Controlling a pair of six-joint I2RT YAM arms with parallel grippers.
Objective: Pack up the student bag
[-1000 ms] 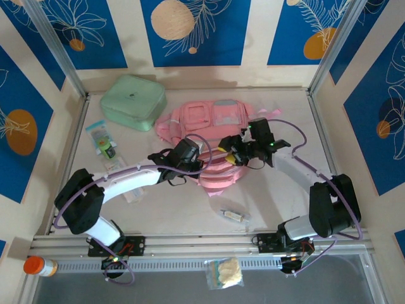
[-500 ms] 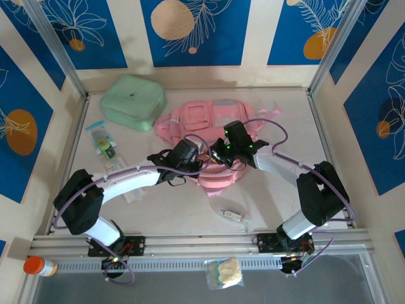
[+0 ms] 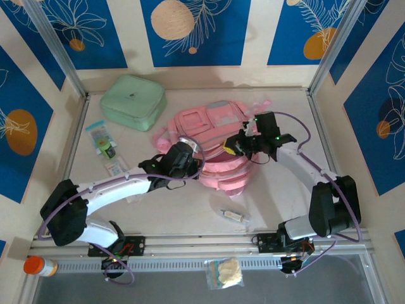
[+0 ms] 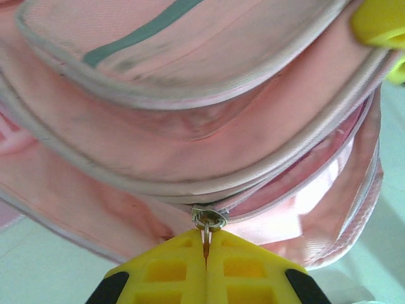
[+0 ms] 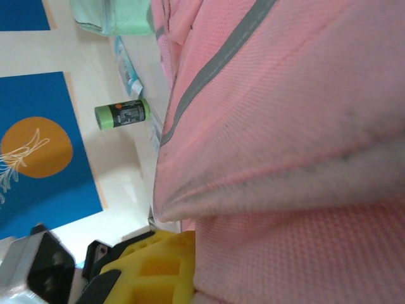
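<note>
Student bag [image 3: 212, 136] lies in the middle of the worktop [image 3: 183, 212], partly raised, with its layered pink rims bunched toward the arms. The left pincer [image 4: 205, 244] has its yellow fingers pressed together on the zip pull [image 4: 209, 220] at the bag's near rim. The right pincer [image 3: 234, 147] sits against the bag's right side. In the right wrist view one yellow finger [image 5: 155, 266] lies flat against the fabric and the other is hidden, so I cannot tell whether it grips.

The step in hand looks like opening the main compartment. Nothing appears to be loaded, and the mouth shows as a narrow gap. The next move probably calls for drawing the pull along the curved track while the bag's far side is kept taut, or the cloth may bunch and jam the slider.

Open worktop lies on the bag's near side, broken by a small tube [image 3: 233, 215]. A mint-green case [image 3: 133, 101] sits beyond the bag's left corner, and a green cylinder [image 5: 121, 114] lies to the bag's left. On the bag's right, the frame rail [image 3: 323, 139] limits the right arm's swing.
</note>
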